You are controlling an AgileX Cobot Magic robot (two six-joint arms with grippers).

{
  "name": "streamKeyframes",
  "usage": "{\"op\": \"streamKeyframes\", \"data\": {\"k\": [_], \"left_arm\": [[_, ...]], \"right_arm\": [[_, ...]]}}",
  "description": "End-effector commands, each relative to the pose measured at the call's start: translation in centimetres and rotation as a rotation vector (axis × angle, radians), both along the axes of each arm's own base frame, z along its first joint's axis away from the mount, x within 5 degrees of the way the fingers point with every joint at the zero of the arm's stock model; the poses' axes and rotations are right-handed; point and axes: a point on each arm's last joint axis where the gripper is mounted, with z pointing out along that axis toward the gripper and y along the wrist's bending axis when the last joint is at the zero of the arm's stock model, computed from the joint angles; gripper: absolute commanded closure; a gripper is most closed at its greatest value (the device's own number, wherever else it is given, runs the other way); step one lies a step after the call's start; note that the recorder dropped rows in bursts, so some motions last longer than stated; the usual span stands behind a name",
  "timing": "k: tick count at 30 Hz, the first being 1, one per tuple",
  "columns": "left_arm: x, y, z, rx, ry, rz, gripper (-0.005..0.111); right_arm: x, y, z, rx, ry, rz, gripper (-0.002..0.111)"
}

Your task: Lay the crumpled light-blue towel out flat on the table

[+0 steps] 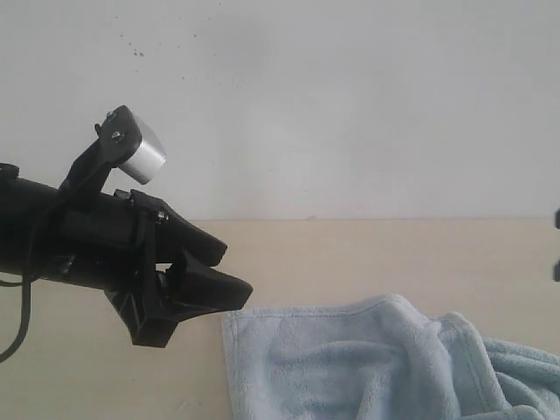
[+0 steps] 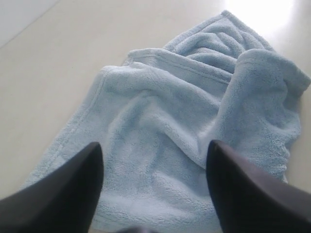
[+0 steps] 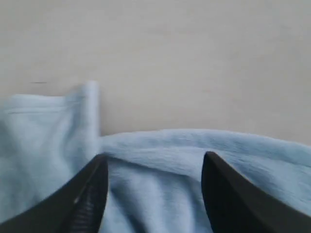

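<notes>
The pale light-blue towel (image 1: 367,359) lies crumpled on the beige table (image 1: 376,254) at the lower right, with folds and a hemmed edge facing left. My left gripper (image 1: 236,273) hovers just left of the towel's far left corner and above it, jaws open. In the left wrist view the open gripper (image 2: 155,150) frames the rumpled towel (image 2: 165,107) below, holding nothing. In the right wrist view the right gripper (image 3: 153,160) is open, low over a raised fold of the towel (image 3: 228,145), with nothing between its fingers. No white label shows.
A plain white wall (image 1: 350,105) rises behind the table. Bare table (image 2: 73,53) lies to the left of and beyond the towel. A dark sliver (image 1: 556,249) shows at the right edge of the exterior view.
</notes>
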Motion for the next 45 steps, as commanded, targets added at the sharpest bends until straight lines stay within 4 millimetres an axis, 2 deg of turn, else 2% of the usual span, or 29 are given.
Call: {"op": "streamKeyframes", "data": {"k": [1,6,15,17,19,21,23,27,36,38,40,45], "left_arm": [[-0.2,-0.1,0.2,-0.037,0.019,0.001,0.047],[-0.4,-0.2,0.3,-0.043,0.031,-0.022,0.047],[-0.4,-0.3,0.4,-0.057,0.003,-0.032,0.047],[-0.4,-0.4,0.6,-0.068,-0.011,-0.036,0.047],[-0.3,-0.4,0.6,-0.074,-0.02,-0.038,0.047],[-0.3,-0.4,0.6,-0.074,-0.02,-0.038,0.047],[-0.3,-0.4,0.6,-0.074,-0.02,-0.038,0.047],[-0.3,-0.4,0.6,-0.074,-0.021,-0.039,0.047],[-0.3,-0.4,0.6,-0.073,-0.023,-0.04,0.047],[-0.3,-0.4,0.6,-0.073,-0.023,-0.04,0.047],[-0.3,-0.4,0.6,-0.073,-0.023,-0.04,0.047],[-0.1,-0.3,0.6,-0.066,-0.033,-0.019,0.047]], "right_arm": [[1.2,4.8,-0.6,0.123,-0.06,0.215,0.053],[2.1,7.3,-4.5,0.072,0.042,0.321,0.053],[3.0,6.9,-8.7,0.058,0.125,0.294,0.054],[3.1,6.9,-9.5,0.061,0.144,0.298,0.062],[3.1,6.9,-9.8,0.06,0.15,0.304,0.074],[3.1,7.3,-9.3,0.101,0.128,0.326,0.109],[3.0,8.0,-8.9,0.176,0.102,0.37,0.108],[2.4,10.8,-7.2,0.445,0.04,0.524,0.108],[-0.7,18.1,-8.4,0.253,0.181,0.872,0.108],[-1.2,18.8,-8.8,0.176,0.215,0.914,0.102],[-1.5,19.4,-9.1,0.129,0.235,0.92,0.091],[-1.6,19.7,-9.1,0.131,0.244,0.894,0.062]]}}
